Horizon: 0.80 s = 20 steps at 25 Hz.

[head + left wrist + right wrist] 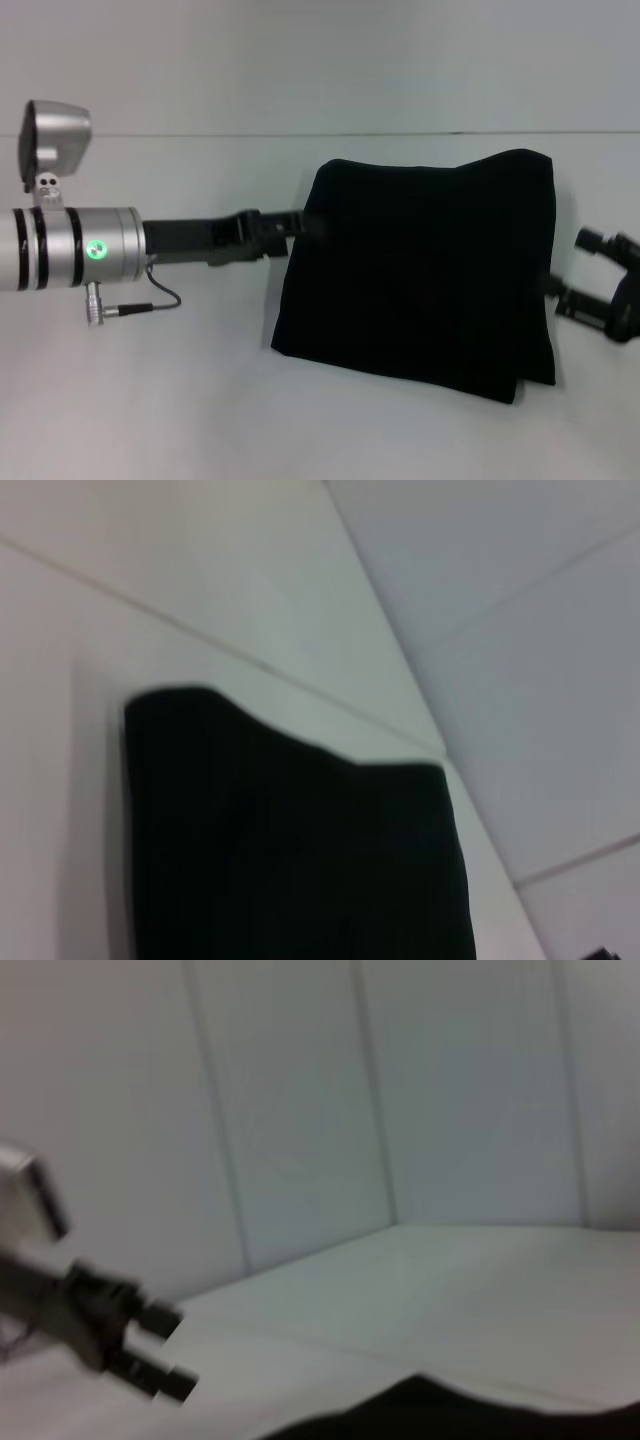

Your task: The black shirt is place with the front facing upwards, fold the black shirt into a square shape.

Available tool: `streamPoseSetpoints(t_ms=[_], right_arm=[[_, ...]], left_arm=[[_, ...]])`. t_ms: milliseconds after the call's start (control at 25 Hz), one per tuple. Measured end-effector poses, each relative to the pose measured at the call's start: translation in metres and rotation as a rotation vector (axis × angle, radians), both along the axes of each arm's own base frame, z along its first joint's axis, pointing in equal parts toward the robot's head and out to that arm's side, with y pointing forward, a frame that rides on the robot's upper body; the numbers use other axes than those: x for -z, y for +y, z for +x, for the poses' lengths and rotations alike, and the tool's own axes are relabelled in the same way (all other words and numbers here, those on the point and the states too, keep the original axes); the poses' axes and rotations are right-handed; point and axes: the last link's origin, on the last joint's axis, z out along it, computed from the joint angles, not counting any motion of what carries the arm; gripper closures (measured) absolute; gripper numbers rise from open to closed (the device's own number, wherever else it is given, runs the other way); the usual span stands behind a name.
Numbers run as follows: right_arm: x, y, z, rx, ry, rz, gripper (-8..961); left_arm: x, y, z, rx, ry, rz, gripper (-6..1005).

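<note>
Left arm's silver wrist fills near left; left gripper (300, 222) hovers above shirt (425, 270) left edge, fingers unclear. Shirt sits folded, near-square, mid-right tabletop (200, 400). Right gripper (590, 270) spread apart, just off right edge. Final fold looks done; next probably retract, tidy edges

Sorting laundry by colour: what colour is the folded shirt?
Plain black; no lettering shows on the shirt. Clearest in the head view.

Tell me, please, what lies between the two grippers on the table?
The folded black shirt fills the stretch between the left gripper and the right gripper, as the head view shows.
</note>
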Motion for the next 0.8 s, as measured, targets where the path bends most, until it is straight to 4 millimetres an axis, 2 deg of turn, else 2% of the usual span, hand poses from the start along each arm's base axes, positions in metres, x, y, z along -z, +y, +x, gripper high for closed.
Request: streamPoseSetpoints(t_ms=[40, 120, 160, 360, 560, 800], right_arm=[[0.004, -0.004, 0.001, -0.007, -0.014, -0.004, 182], [0.009, -0.009, 0.003, -0.006, -0.024, -0.009, 55], [0.010, -0.010, 0.004, -0.002, -0.024, -0.009, 55], [0.015, -0.015, 0.005, -0.008, -0.036, -0.023, 54], [0.022, -0.019, 0.006, -0.052, -0.103, -0.058, 53], [0.023, -0.018, 0.007, -0.066, -0.129, -0.064, 59]], left_arm=[[0.001, -0.001, 0.001, 0.005, 0.007, -0.019, 111], [0.003, -0.007, 0.003, 0.009, 0.010, -0.080, 111], [0.003, -0.015, 0.002, -0.009, 0.004, -0.152, 111], [0.003, -0.022, -0.005, -0.082, 0.008, -0.219, 111], [0.004, -0.012, -0.016, -0.137, 0.059, -0.143, 111], [0.000, -0.005, -0.015, -0.021, 0.076, -0.034, 111]])
